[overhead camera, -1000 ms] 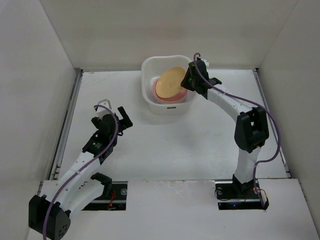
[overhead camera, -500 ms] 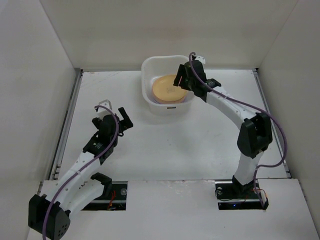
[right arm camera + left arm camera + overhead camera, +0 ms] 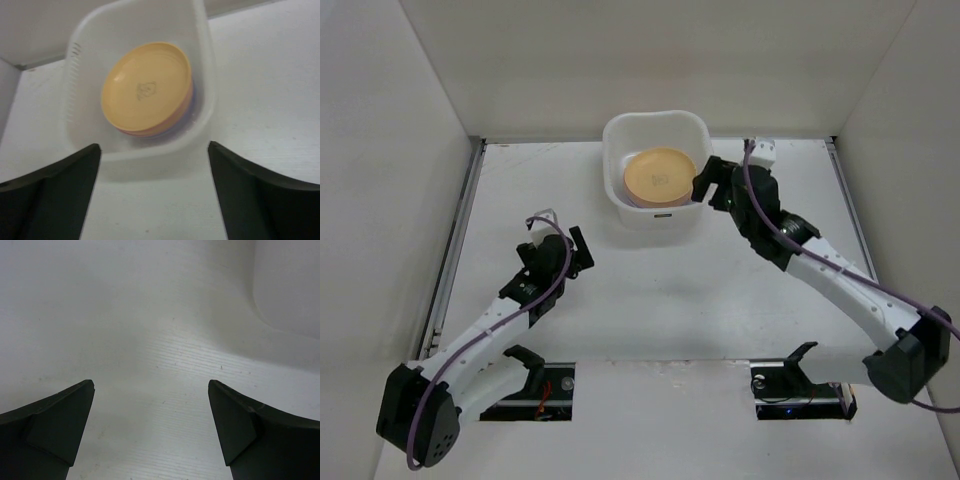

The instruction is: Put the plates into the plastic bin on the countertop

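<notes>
Yellow-orange plate (image 3: 146,90) tops the stack (image 3: 150,134) in the plastic bin (image 3: 202,60), just ahead of the right fingers (image 3: 60,190), spread wide and empty. Left fingers (image 3: 55,425) spread too, over worktop (image 3: 150,315).

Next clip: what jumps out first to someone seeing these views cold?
The yellow-orange plate stands out, lying inside the plastic bin at the back of the white countertop. The right gripper hangs open just off the bin's right rim. The left gripper, also open, is over bare countertop at front left.
</notes>
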Tool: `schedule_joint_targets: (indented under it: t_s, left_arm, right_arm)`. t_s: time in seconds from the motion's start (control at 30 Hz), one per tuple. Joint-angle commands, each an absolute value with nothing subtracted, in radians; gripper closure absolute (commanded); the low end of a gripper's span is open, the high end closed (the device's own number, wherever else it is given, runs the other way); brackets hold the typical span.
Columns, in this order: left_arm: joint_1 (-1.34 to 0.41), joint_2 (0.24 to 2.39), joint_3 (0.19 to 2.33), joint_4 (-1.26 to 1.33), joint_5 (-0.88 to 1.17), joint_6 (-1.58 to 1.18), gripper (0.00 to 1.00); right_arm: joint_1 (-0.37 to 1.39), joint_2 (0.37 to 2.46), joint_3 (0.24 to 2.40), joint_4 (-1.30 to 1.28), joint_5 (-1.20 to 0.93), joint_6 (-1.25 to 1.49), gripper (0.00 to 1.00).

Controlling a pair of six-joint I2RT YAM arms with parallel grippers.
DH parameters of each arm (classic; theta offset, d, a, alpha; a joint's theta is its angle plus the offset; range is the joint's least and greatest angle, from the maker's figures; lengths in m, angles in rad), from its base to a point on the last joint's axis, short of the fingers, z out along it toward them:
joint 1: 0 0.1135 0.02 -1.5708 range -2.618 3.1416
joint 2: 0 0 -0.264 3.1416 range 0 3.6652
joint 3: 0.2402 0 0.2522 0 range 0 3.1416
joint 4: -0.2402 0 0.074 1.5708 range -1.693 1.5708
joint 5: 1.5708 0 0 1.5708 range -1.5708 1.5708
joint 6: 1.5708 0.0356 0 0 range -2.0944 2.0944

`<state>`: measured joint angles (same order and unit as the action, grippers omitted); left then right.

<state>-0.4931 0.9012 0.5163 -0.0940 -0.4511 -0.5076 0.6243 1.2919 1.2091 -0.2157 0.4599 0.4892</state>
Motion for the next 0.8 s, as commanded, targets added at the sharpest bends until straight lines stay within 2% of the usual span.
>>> schedule_joint_targets:
  t_s: [0.0,0.27,0.47,0.63,0.77]
  left_arm:
    - [-0.507,0.945,0.480,-0.090,-0.506,-0.534,0.00]
    - [-0.530,0.956,0.457,-0.126,-0.663,-0.541,0.00]
    - [-0.561,0.760,0.495,-0.190,-0.747,-0.474,0.00]
    - [-0.654,0.559,0.440,-0.175,-0.899,-0.422,0.00]
    - [-0.737,0.445,0.399,-0.167,-1.047,-0.393,0.00]
  right_arm:
    - [0.633,1.178,0.996,-0.121,0.616,0.483,0.00]
    - [0.633,0.910,0.643,-0.078,0.900,0.523,0.00]
    - [0.663,0.692,0.474,-0.051,1.144,0.534,0.00]
    - [0.693,0.534,0.388,-0.014,1.175,0.532,0.00]
    - [0.694,0.583,0.400,-0.014,1.175,0.534,0.00]
